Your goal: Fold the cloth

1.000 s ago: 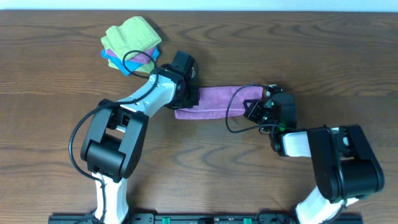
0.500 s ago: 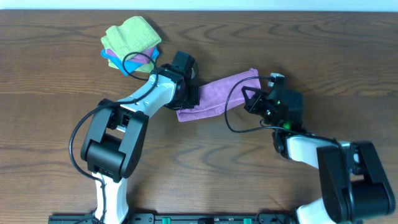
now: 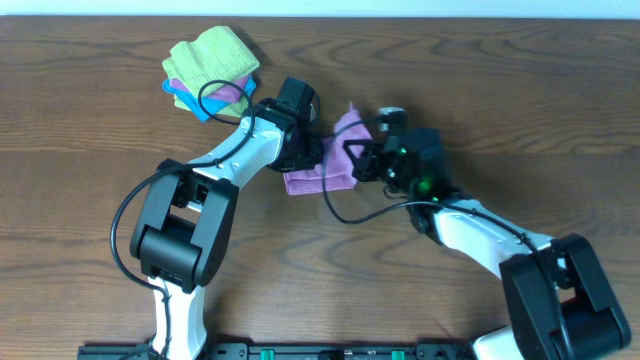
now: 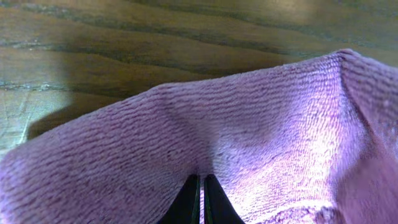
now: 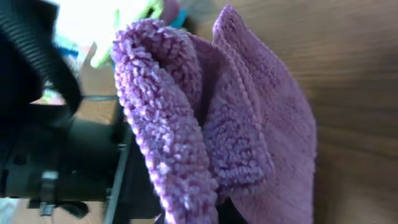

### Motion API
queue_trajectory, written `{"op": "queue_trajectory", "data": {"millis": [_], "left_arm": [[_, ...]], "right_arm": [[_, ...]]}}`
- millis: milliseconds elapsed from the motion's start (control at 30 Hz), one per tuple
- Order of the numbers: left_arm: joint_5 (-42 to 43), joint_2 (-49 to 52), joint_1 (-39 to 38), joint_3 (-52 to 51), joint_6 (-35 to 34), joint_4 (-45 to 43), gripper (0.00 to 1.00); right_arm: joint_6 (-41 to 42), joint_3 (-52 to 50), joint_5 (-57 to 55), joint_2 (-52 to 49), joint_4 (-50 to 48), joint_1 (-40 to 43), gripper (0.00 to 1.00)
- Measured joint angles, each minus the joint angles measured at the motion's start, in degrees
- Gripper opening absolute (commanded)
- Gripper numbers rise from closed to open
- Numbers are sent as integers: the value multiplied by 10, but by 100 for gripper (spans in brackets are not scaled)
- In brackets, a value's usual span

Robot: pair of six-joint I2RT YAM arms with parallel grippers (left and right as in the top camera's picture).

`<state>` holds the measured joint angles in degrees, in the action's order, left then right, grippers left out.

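Whereas a second ago the cloth [image 3: 305, 182] lay stretched across the middle of the tabletop [image 3: 520, 90], overhead the right pincer [image 3: 360, 160] has swept its end over to the left pincer [image 3: 308, 158], so the fold looks nearly closed. Left wrist: tips pinched together on lilac terry. Right wrist: fingers hidden, yet a bunched edge hangs gripped there.

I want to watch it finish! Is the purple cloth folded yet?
Not quite. Done: both grippers are shut on the cloth, with the left gripper gripping one end. In hand: the right gripper holds the other end lifted, close beside the left one, so the cloth bends double. Left: lay that end down flat on top, then let go.
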<state>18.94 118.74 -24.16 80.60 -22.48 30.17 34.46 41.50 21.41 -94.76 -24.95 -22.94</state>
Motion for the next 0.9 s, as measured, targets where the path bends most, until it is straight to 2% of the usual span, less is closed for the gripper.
{"op": "queue_trajectory", "data": {"millis": [333,500,900], "left_arm": [[0,0,0,0,0,-3,6],[-4,0,10,12,1,37,6],[-33,-27,76,54,18,89,6]], "right_arm": [[-31,19,-41,-1,18,-53,1],[-42,20,-54,-10,16,-66,1],[-63,20,-60,-24,19,-73,1]]}}
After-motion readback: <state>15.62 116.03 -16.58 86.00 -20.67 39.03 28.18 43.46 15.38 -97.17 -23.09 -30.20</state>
